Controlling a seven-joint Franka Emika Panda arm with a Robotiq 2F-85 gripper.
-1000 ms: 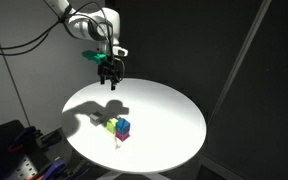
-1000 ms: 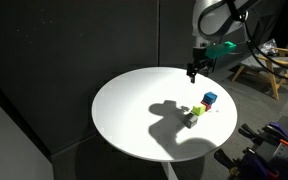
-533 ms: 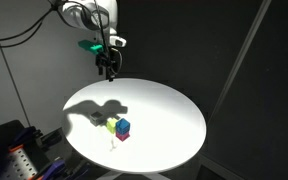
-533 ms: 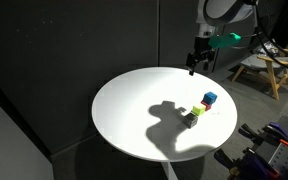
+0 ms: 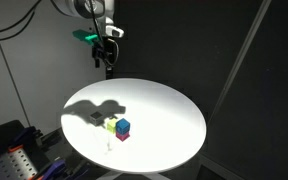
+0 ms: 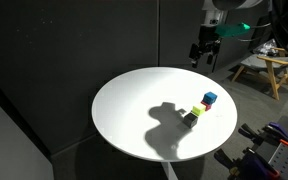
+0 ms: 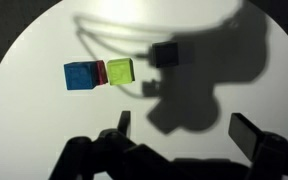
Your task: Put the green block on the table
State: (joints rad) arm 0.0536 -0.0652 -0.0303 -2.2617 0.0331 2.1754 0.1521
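The tool (image 7: 184, 130) hangs high above the round, white, matte surface (image 7: 29, 120). Its 2 dark, blocky fingers (image 7: 246, 132) stand well apart with nothing between them.

Far below the tool and ahead of its fingers, toward the left finger's side in the wrist view, the small lime-green cube (image 7: 119, 71) rests on the surface. Its top face is flat, square-edged and even in colour.

Just beside it, on the side farther from the tool's middle, sits a blue cube (image 7: 81, 76) of like size. A thin pink-red strip (image 7: 101, 72) shows between the 2. From above I cannot tell whether that strip is a separate piece.

On the lime-green cube's other side, a little apart from it, a dark grey cube (image 7: 166, 54) lies at the edge of the broad shadow (image 7: 189, 95) cast on the surface.

In an exterior view the tool (image 5: 107, 62) is held well above the surface, near its rim. There a red-pink patch shows low at the foot of the blue cube (image 5: 124, 126), where the wrist view gives only a sliver.

In an exterior view the tool (image 6: 199, 58) is seen from the side, and the cubes form a slanting row: blue (image 6: 211, 98), lime-green (image 6: 201, 109), then dark grey (image 6: 191, 118).
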